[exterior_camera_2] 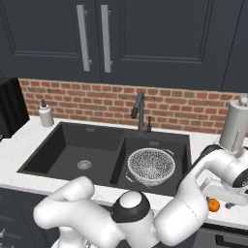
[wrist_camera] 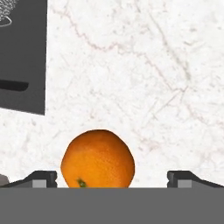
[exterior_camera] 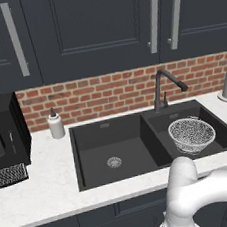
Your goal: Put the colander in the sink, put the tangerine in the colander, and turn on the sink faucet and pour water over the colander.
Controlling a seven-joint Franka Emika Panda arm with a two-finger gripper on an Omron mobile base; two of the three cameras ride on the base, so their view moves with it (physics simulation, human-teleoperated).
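- Fingers stand spread wide, grasping nothing, either side of the tangerine on the white table.
- Colander sits in the sink's right basin.

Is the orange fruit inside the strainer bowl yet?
Not yet. The tangerine sits on the white counter beside the sink. The colander in the right basin is empty.

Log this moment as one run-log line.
colander: in right sink basin | tangerine: on counter, between open jaws, not gripped | faucet: untouched
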